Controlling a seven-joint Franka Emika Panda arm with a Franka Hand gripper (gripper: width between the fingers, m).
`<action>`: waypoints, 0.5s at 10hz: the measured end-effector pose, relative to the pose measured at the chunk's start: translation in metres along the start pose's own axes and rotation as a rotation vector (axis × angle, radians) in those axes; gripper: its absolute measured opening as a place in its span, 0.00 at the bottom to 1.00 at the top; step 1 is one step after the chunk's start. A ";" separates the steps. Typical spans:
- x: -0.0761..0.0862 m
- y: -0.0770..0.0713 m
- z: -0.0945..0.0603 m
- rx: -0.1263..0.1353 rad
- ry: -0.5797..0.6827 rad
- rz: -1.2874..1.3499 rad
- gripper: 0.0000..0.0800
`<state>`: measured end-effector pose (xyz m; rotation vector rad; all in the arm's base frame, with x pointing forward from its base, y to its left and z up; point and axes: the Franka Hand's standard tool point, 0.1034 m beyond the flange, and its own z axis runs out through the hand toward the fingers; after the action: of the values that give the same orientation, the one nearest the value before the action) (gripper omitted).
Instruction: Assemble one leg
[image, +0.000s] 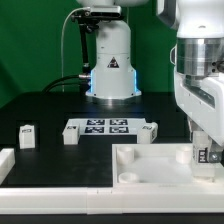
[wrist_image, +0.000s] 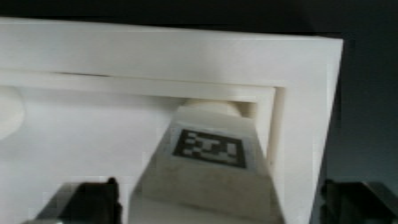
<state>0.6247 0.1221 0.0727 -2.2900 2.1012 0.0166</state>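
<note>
Premises: a robotics laboratory test cell.

Evidence:
- A white robot arm (image: 110, 60) stands at the rear of a black bench (image: 45, 112). Its base bears a triangular warning label (image: 112, 66) and shows a blue glow (image: 110, 95) low down.
- A dark cable (image: 64, 50) loops beside the arm.
- A green curtain (image: 30, 40) screens the area behind.
- A marker board (image: 105, 126) of black-and-white tags lies flat on the bench.
- Small white blocks (image: 28, 135) carry the same kind of tag.
- The wrist view shows one such tag (wrist_image: 210, 148) at close range on white plastic parts.
</note>
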 end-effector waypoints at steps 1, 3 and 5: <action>-0.001 0.000 0.000 0.005 0.001 -0.129 0.80; 0.000 -0.002 0.000 0.021 0.007 -0.439 0.81; -0.001 -0.002 0.001 0.021 0.009 -0.695 0.81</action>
<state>0.6262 0.1237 0.0718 -2.8581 1.1922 -0.0346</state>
